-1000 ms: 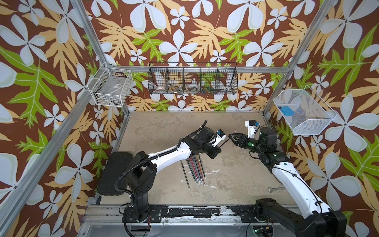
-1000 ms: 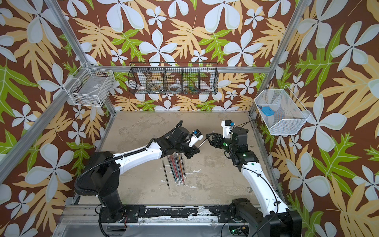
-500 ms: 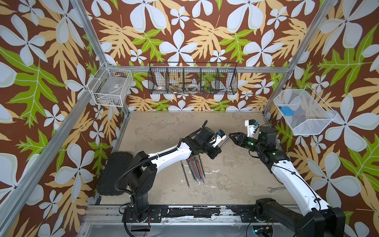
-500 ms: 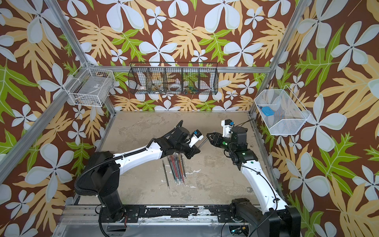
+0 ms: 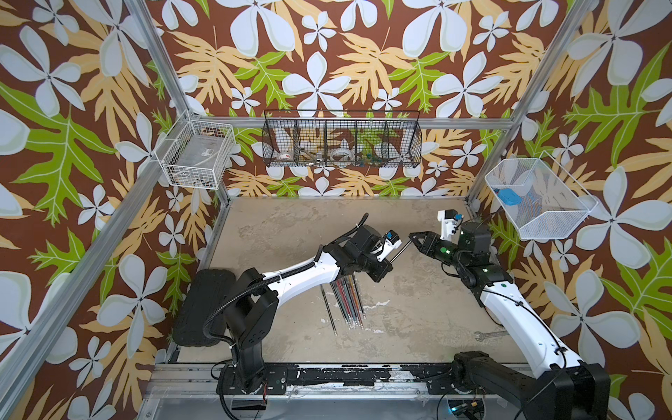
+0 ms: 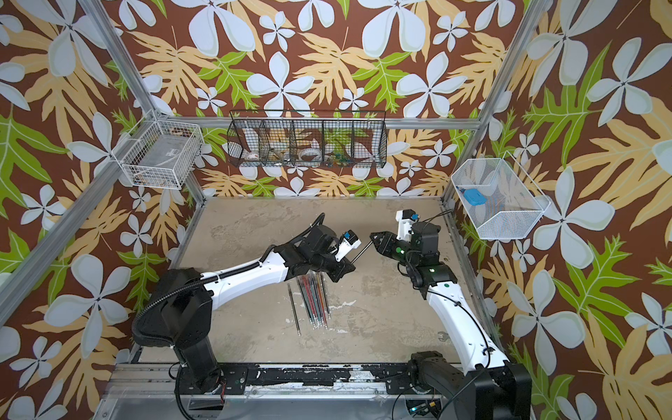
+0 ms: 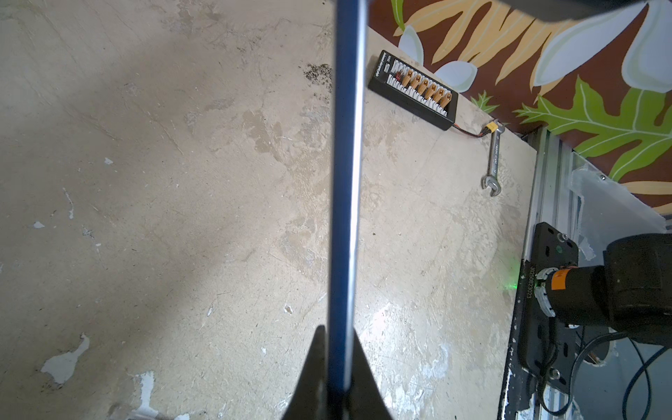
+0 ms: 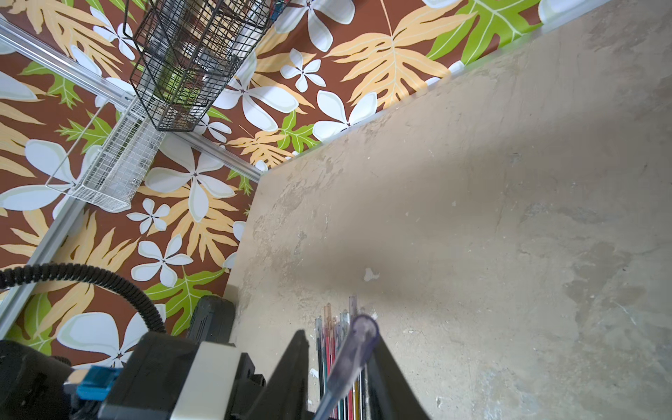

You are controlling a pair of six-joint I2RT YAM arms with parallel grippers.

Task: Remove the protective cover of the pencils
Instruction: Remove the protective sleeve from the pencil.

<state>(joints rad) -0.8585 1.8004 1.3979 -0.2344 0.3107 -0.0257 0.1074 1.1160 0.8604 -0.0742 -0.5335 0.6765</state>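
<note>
A bundle of pencils [image 5: 347,302] [image 6: 314,302] lies on the table under my left arm, and their smoky caps [image 8: 327,316] show in the right wrist view. My left gripper [image 5: 388,261] [image 6: 351,260] [image 7: 338,334] is shut on a blue pencil [image 7: 345,182] [image 5: 400,251], holding it above the table and pointing it at the right arm. The pencil's protective cover [image 8: 360,331] sits between the jaws of my right gripper [image 8: 340,340] [image 5: 412,236] [image 6: 374,238]. One finger touches it and a gap remains on the other side.
A wrench [image 5: 491,334] [image 7: 494,160] lies near the right arm's base, with a black connector block [image 7: 414,91] by the wall. A black wire basket [image 5: 342,140] hangs at the back, and white baskets [image 5: 194,156] [image 5: 538,200] hang on both side walls. A black pad [image 5: 203,305] lies front left.
My right gripper's jaws have narrowed around the capped end of the held pencil. The left arm and its pencil have stayed put.
</note>
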